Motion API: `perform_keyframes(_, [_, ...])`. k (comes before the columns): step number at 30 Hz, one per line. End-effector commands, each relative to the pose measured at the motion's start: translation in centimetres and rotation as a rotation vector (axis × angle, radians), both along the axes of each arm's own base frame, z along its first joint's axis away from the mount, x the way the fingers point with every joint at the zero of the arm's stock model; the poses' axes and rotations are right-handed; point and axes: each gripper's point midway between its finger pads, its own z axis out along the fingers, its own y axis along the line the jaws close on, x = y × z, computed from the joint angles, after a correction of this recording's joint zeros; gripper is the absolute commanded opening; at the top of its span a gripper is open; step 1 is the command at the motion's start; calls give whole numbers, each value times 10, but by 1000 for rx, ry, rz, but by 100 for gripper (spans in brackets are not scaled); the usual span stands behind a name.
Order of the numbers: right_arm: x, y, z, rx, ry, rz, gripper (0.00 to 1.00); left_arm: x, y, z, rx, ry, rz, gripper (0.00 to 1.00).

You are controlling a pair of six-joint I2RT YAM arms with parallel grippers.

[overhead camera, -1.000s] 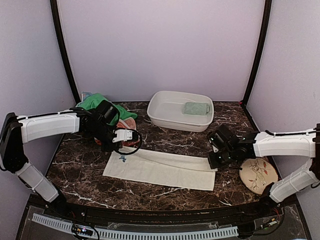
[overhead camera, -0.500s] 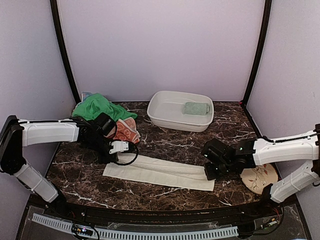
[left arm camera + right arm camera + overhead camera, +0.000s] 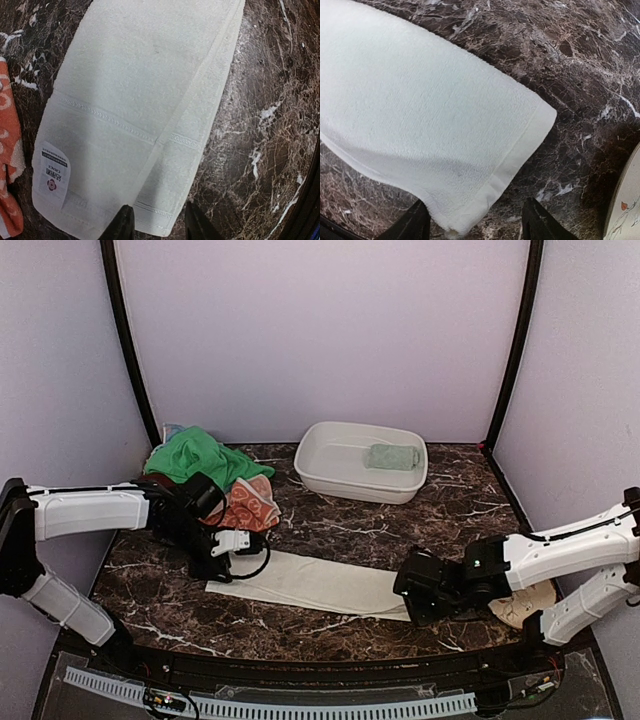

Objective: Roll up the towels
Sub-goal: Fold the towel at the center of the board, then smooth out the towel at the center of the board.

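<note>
The large cream-white towel (image 3: 310, 582) lies flat on the dark marble table (image 3: 330, 525), folded lengthwise into a narrow strip. My left gripper (image 3: 220, 565) hovers low over its left end, open; in the left wrist view the towel's labelled end (image 3: 145, 105) lies under the left gripper (image 3: 157, 227). Over the towel's right end stands my right gripper (image 3: 413, 592), also open; the right wrist view has the towel corner (image 3: 430, 115) beneath the right gripper (image 3: 477, 227). A bright green towel (image 3: 195, 455) and an orange swirl towel (image 3: 250, 503) are heaped at the back left. A small sage-green towel (image 3: 392, 456) lies rolled in the basin.
The white plastic basin (image 3: 330, 468) stands at the back centre. A round floral plate (image 3: 527, 603) lies at the right, partly under my right arm, and its rim (image 3: 629, 200) shows in the right wrist view. The orange towel's edge (image 3: 7, 165) lies beside the cream towel's left end.
Both grippers drew the cream towel's far long edge toward the near edge, folding it narrower. Both have since opened and let go of it.
</note>
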Motion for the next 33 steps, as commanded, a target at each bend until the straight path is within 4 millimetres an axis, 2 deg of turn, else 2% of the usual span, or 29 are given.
perform_keyframes(1, [-3,-3,19,63,-22,-50,67,-23,1,13,-37,81,-15,44])
perform_keyframes(3, [1,6,32,129,-38,-47,70,-27,0,18,-41,97,-23,52])
perform_keyframes(5, [4,15,45,187,-47,-36,69,-27,1,22,-37,98,-29,53])
perform_keyframes(8, [2,14,52,225,-42,-33,69,-27,2,25,-31,93,-37,53])
perform_keyframes(11, [2,0,43,214,-7,-87,70,-20,0,26,-30,63,-38,52])
perform_keyframes(14, [9,-13,31,184,19,-174,65,-10,-3,28,-28,37,-36,49])
perform_keyframes(17, [20,-21,19,198,46,-240,61,4,2,24,-6,14,-5,45])
perform_keyframes(21, [38,-19,12,277,61,-265,58,14,20,7,49,-21,19,41])
perform_keyframes(25, [51,-14,5,327,90,-268,55,3,30,-2,71,0,5,41])
perform_keyframes(28, [58,-10,-1,338,108,-261,53,-2,39,-5,103,-15,-11,44])
perform_keyframes(33, [65,-5,-11,350,140,-258,44,8,47,-2,131,-115,-23,44])
